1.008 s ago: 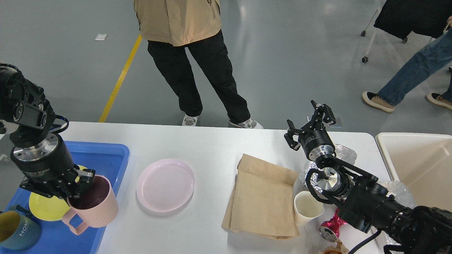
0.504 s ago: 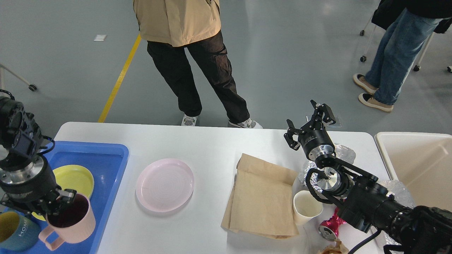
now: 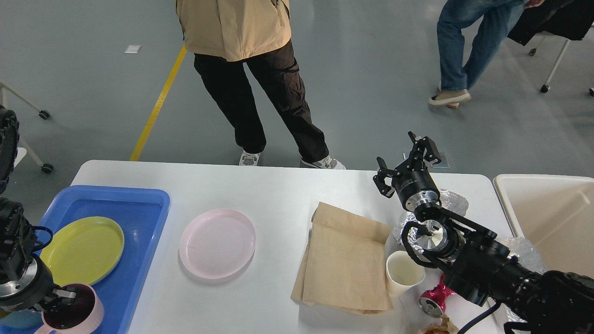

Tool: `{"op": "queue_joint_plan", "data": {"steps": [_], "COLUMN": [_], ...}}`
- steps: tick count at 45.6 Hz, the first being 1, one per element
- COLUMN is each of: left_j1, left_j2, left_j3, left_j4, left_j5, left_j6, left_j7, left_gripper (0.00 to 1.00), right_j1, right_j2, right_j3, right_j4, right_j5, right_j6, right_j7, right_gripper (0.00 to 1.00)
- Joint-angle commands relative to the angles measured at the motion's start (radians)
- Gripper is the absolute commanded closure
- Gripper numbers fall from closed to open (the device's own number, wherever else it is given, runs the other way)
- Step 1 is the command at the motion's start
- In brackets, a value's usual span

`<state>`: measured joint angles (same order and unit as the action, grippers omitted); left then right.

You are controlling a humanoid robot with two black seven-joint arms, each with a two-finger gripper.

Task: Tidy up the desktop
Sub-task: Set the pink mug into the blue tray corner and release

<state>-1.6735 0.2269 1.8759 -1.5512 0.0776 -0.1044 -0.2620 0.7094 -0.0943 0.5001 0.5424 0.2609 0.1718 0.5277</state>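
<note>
Two end effectors logged: left end effector (image 3: 62, 297) clamped on pink mug (image 3: 74, 315) over blue tray (image 3: 134, 208) at surface (image 3: 278, 195) left end; right end effector (image 3: 406, 160), fingers apart, hovers nearer brown paper bag (image 3: 345, 264).

Both arms are black with bright silver metal rings at the wrists, black cables looping beside the joints, and small black two-finger grippers, the right gripper (image 3: 404, 159) on a cylindrical body with white lettering
</note>
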Motion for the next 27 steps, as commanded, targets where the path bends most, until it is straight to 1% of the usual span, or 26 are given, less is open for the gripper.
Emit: {"op": "queue_joint_plan", "data": {"steps": [1,6,9,13,17,24,27], "left_j1": [0.044,0.075,0.084,0.087,0.092,0.093,0.093], "left_j2": [0.002,0.002,0.002,0.006,0.006,0.006,0.006], "left_j3": [0.000,0.000,-0.001,-0.003,-0.011,-0.015,-0.015], "left_j4": [0.011,0.023,0.034,0.049,0.065,0.068,0.072], "left_j5": [-0.001,-0.001,0.001,-0.001,-0.002,-0.005,-0.007], "left_j6": [0.029,0.066,0.068,0.068,0.066,0.066,0.061], "left_j7": [0.001,0.007,0.017,0.017,0.017,0.017,0.015], "left_gripper": [1.00,1.00,1.00,1.00,0.98,0.90,0.82], "right_j1": [0.001,0.001,0.001,0.001,0.001,0.001,0.001], "right_j2": [-0.001,-0.001,0.001,-0.001,-0.001,0.001,0.001], "right_j3": [0.000,0.000,0.000,0.000,0.000,0.000,0.000], "right_j4": [0.001,0.001,0.001,0.001,0.001,0.001,0.001], "right_j5": [0.000,0.000,0.001,0.000,0.000,0.000,0.000], "right_j6": [0.000,0.000,0.000,0.000,0.000,0.000,0.000], "right_j7": [0.000,0.000,0.000,0.000,0.000,0.000,0.000], "right_gripper": [0.00,0.00,0.00,0.00,0.00,0.00,0.00]}}
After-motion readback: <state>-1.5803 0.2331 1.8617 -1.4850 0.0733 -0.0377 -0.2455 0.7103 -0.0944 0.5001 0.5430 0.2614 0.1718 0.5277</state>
